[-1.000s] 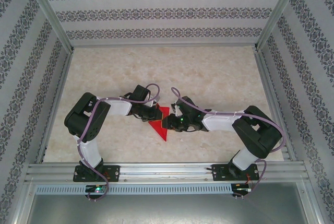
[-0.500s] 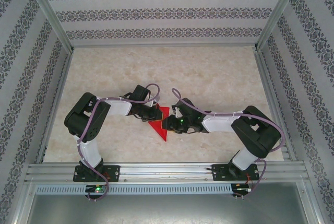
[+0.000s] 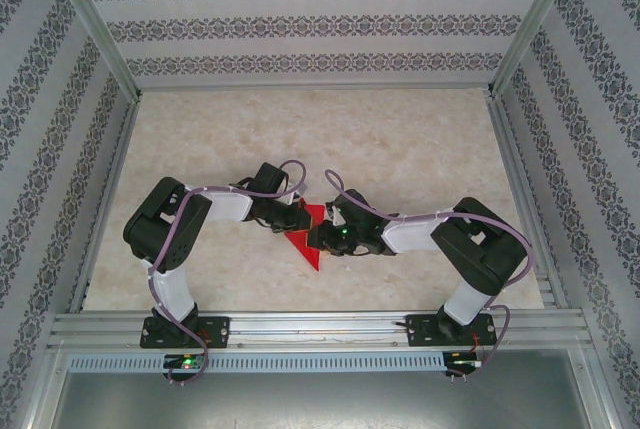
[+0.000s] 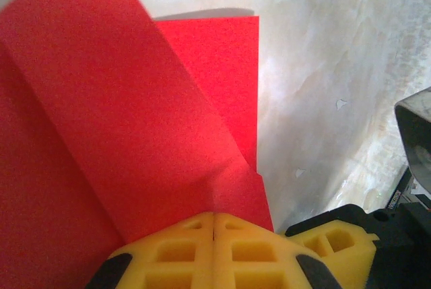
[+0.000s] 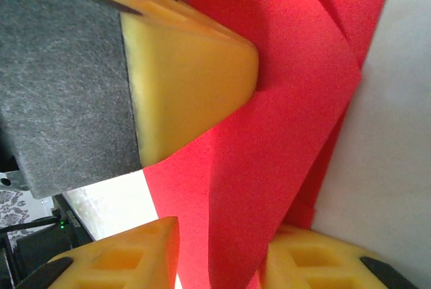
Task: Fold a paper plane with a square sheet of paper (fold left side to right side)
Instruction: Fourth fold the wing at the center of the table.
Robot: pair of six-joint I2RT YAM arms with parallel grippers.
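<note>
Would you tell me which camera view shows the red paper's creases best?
Left wrist: the red paper shows overlapping flaps and diagonal creases, large and clear. Right wrist shows its layers partly behind a finger; top external shows it as a small red triangle.

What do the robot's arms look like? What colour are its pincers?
Both arms, the left arm and right arm, are chunky black joints with white tubes between. A purple cable loops along each. The pincer fingers are yellow with little cut-out holes, and one has a grey pad.
</note>
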